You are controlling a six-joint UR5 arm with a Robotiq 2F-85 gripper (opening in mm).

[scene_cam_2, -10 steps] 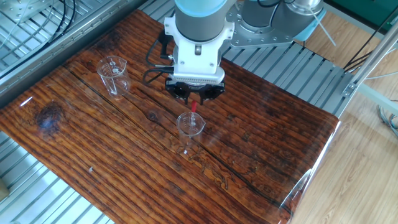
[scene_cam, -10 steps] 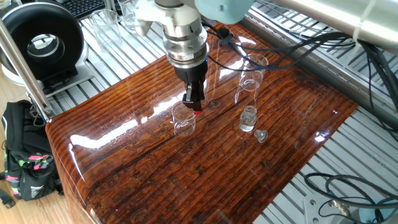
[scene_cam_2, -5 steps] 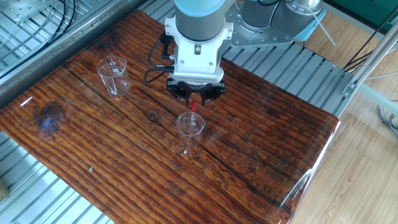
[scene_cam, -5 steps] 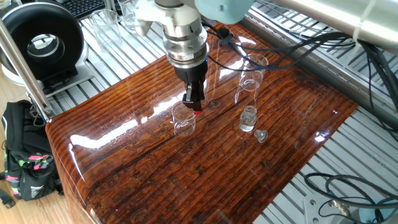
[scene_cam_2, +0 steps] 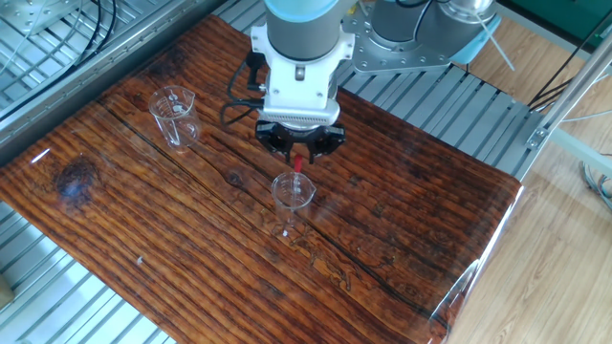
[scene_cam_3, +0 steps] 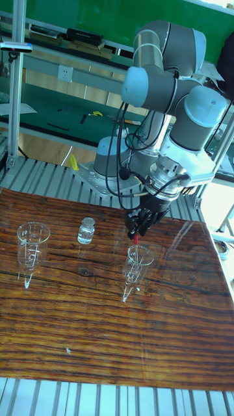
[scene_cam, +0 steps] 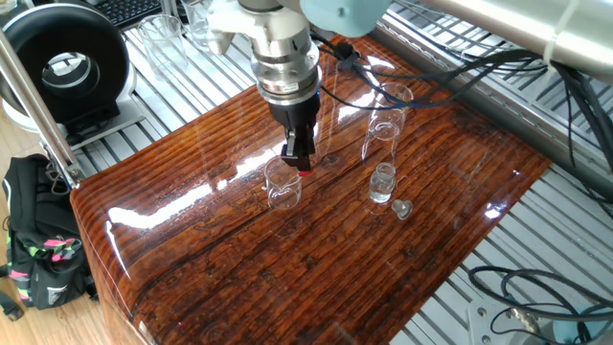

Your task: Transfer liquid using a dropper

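Observation:
My gripper (scene_cam: 299, 153) (scene_cam_2: 298, 146) (scene_cam_3: 138, 227) points straight down, open just above the red bulb of the dropper (scene_cam: 303, 166) (scene_cam_2: 298, 163) (scene_cam_3: 136, 239). Directly under it stands a clear glass beaker (scene_cam: 283, 184) (scene_cam_2: 293, 194) (scene_cam_3: 136, 261). The dropper's thin tube reaches down into this glass and barely shows. A second glass beaker (scene_cam_2: 174, 115) (scene_cam_3: 30, 242) (scene_cam: 384, 129) stands apart. The liquid is too clear to make out in either glass.
A small clear bottle (scene_cam: 382, 182) (scene_cam_3: 86, 230) stands on the wooden tabletop (scene_cam_2: 402, 201), with its small glass stopper (scene_cam: 402, 208) lying beside it. Metal slats surround the board. Cables hang behind the arm.
The arm's wrist has edged very slightly to the left in the other fixed view. The dropper stands ungripped in the same glass.

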